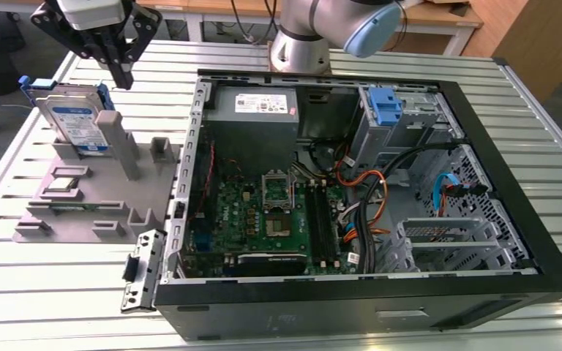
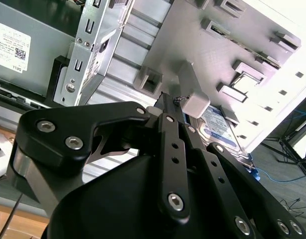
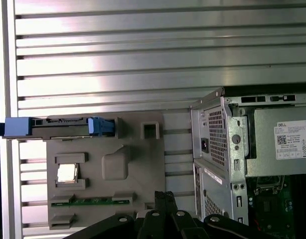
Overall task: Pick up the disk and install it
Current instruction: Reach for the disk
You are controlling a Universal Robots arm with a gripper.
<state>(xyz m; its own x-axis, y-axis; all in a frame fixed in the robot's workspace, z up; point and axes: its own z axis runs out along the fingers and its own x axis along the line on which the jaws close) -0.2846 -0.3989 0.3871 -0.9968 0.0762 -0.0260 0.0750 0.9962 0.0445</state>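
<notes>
1. The closest thing is my own gripper (image 2: 171, 107). Its black arms and silver bolts loom big in both wrist views.
2. My two fingers are pressed together at the tips. Nothing is between them, so I am holding nothing.
3. In the exterior view my gripper (image 1: 123, 79) hangs in the air over the grey holder (image 1: 85, 212). It points down.
4. The disk (image 1: 76, 121) stands up on its thin edge in a slot of that holder. It is just below my fingertips and a little toward the exterior view's left. I am near it but not touching it.
5. The disk is silver with a white and blue label on its face. It has blue plastic rails on its edges.
6. In the first wrist view I look down on the disk (image 3: 58, 127) from above. It looks like a thin bar with blue ends along one side of the holder (image 3: 133, 164).
7. A small shiny square part (image 3: 67, 173) sits in another spot on the holder.
8. The holder sits on a table (image 1: 47, 307) made of long metal slats.
9. On the exterior view's right of the holder lies a big black computer case (image 1: 515, 183), open on top.
10. Inside the case I see a green board (image 1: 261, 212), a grey box with a white label (image 1: 261, 110) and a blue latch (image 1: 386, 110).
</notes>
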